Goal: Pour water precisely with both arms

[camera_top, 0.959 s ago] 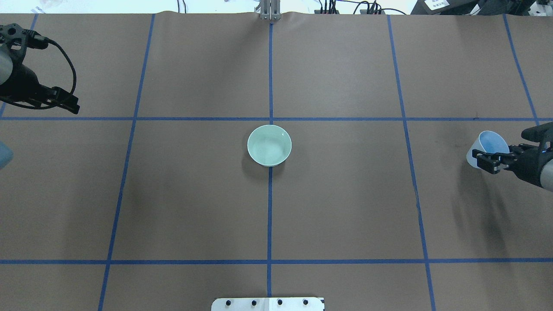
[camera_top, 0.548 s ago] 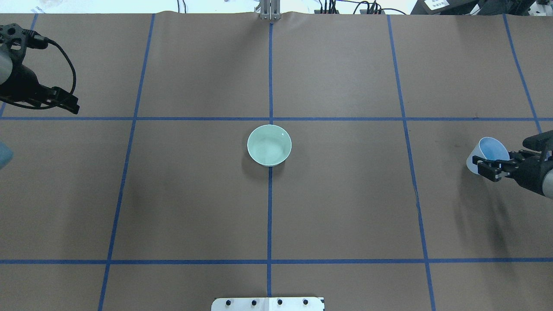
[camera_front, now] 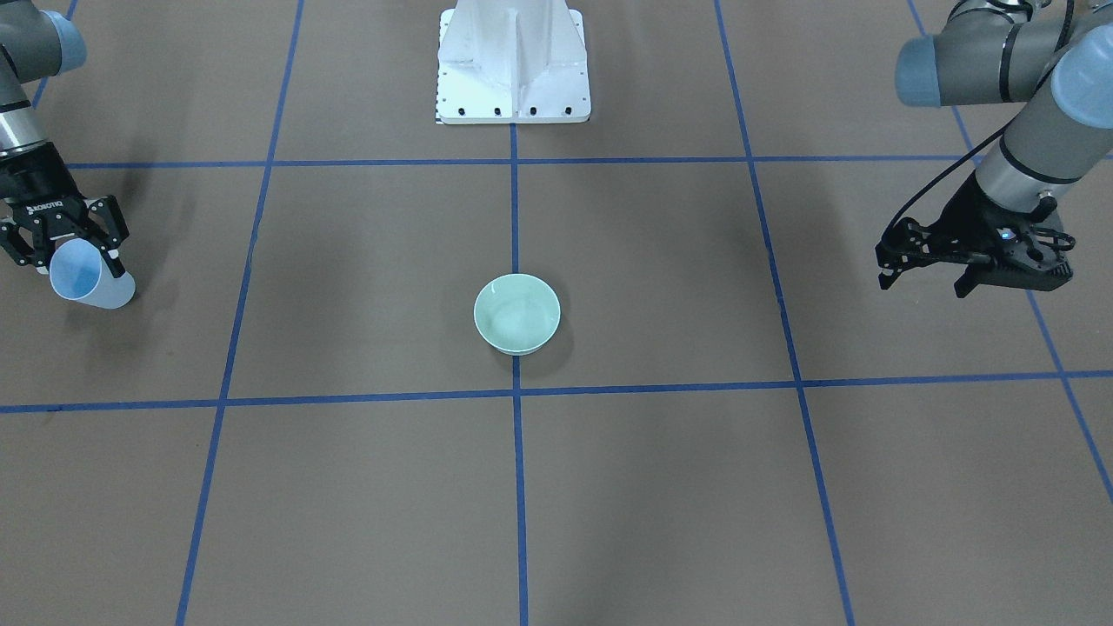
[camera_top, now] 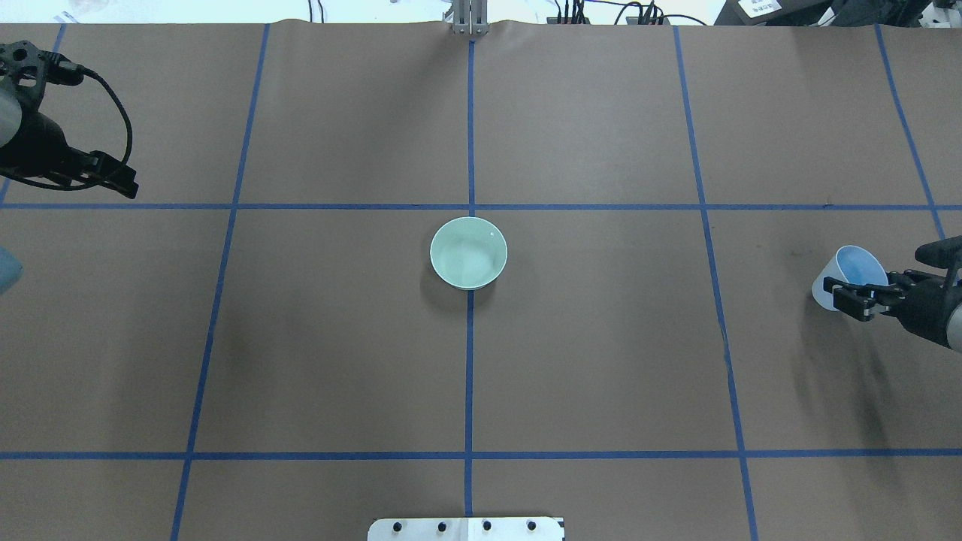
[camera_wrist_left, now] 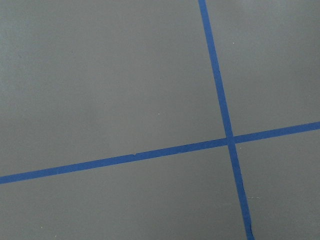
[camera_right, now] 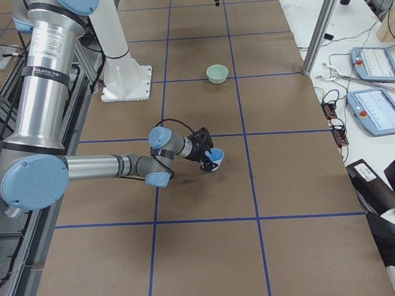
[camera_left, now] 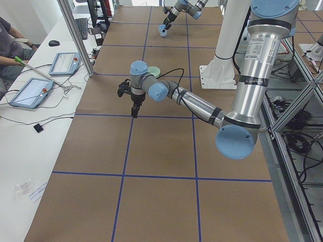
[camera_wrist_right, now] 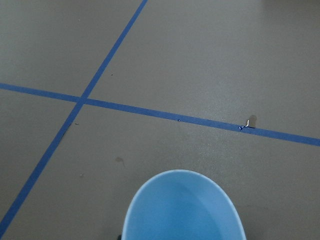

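Right end effector [camera_top: 840,294] is gripping a tilted light-blue cup [camera_top: 860,264] near the surface's [camera_top: 601,361] right edge. Left end effector [camera_front: 922,283] is hanging wide open, empty. No water is visible in the green bowl [camera_top: 468,253] at centre, imo. Risk: w/ that tilt, any water in the cup is dripping onto the paper. Tons of open room btw cup & bowl.

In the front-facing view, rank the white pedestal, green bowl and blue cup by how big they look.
1. White pedestal, clearly largest, even cut off at the top.
2/3. Green bowl and blue cup look alike; the cup is tilted and partly behind the jaws, so no ranking.
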